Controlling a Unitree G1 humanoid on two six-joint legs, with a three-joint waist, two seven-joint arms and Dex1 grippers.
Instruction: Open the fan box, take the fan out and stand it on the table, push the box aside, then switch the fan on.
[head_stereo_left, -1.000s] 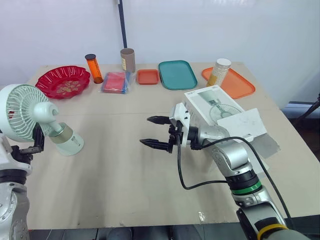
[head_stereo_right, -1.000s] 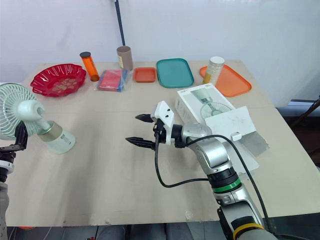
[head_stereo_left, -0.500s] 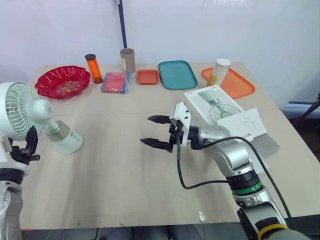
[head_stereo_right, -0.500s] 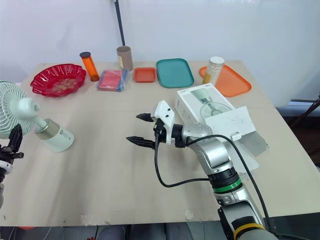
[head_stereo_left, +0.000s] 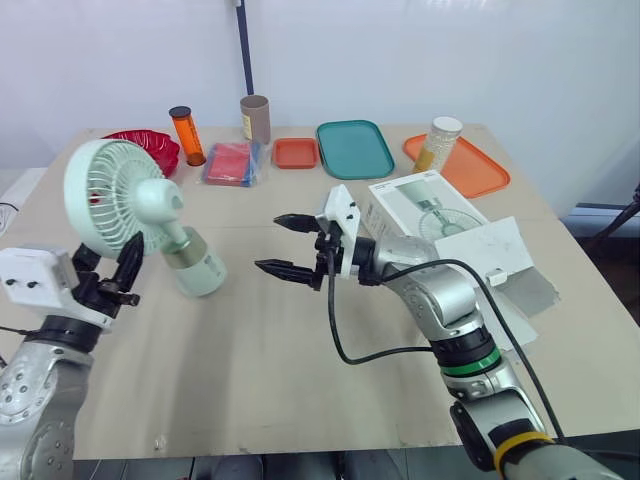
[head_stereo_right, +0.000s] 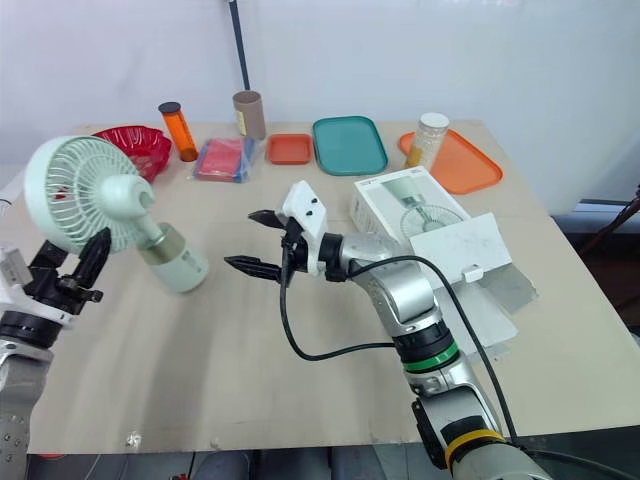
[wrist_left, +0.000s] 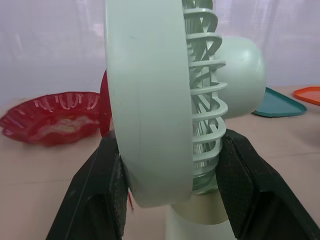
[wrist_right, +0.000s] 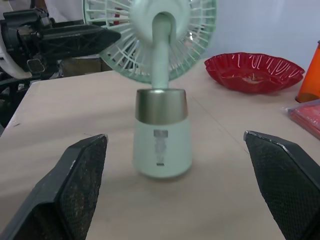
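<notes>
One fan (head_stereo_left: 130, 200), pale green: head clamped in left gripper (head_stereo_left: 105, 266), base slanting toward right gripper (head_stereo_left: 272, 243) (fingers spread wide, holding nothing). One box (head_stereo_left: 440, 215) behind right gripper.

Prob a robot test lab / demo rig: plain board worktop (head_stereo_left: 260, 370), blank white backdrop (head_stereo_left: 480, 60), black pole (head_stereo_left: 243, 50) behind, misc props lined along far edge – red bowl (head_stereo_right: 135, 147), orange bottle (head_stereo_left: 187, 136), cardboard tube (head_stereo_left: 255, 120), teal tray (head_stereo_left: 354, 150), orange tray (head_stereo_left: 470, 165), jar (head_stereo_left: 438, 144).

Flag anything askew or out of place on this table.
The fan leans, not standing upright: the left gripper clamps its cage rim, base angled toward the open right gripper. The fan box lies with its flap open.
</notes>
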